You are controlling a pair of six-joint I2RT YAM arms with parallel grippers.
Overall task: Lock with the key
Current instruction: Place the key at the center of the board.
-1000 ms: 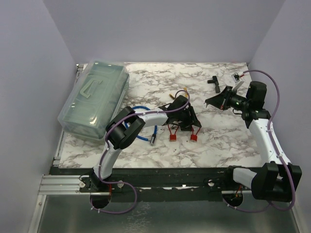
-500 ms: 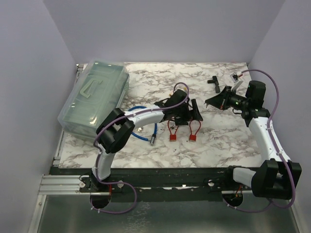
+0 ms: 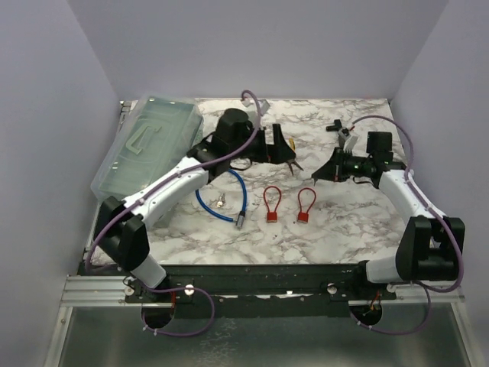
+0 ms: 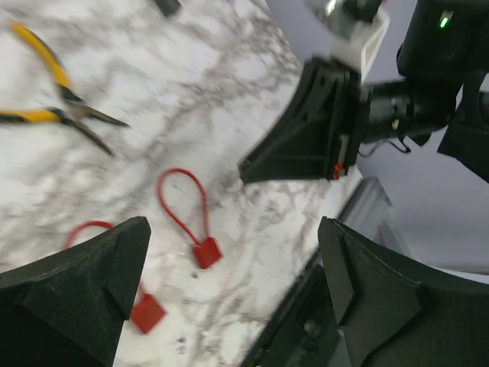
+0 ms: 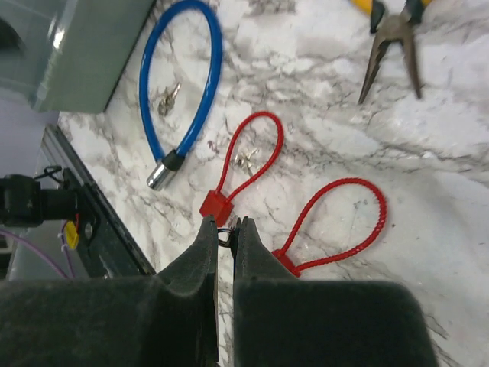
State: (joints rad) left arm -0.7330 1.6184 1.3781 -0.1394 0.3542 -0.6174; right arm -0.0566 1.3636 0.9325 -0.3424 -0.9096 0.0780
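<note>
Two red cable locks (image 3: 270,205) (image 3: 306,205) lie side by side on the marble table, each a loop with a small square body. In the right wrist view the left lock (image 5: 256,149) has small keys (image 5: 246,159) inside its loop, and the right lock (image 5: 344,222) sits beside it. My right gripper (image 5: 225,233) hovers well above the table and is shut on a small key with a ring. From above, the right gripper (image 3: 318,176) is right of the locks. My left gripper (image 3: 279,145) is raised behind them, wide open and holding nothing.
A blue cable lock (image 3: 227,195) with keys (image 3: 220,201) lies left of the red ones. Yellow-handled pliers (image 4: 61,115) rest behind them. A clear plastic box (image 3: 149,153) fills the far left, and a small black part (image 3: 336,126) sits at the back right.
The left gripper opened wide and lifted back toward the far side. The right gripper swung left toward the locks, still shut.
</note>
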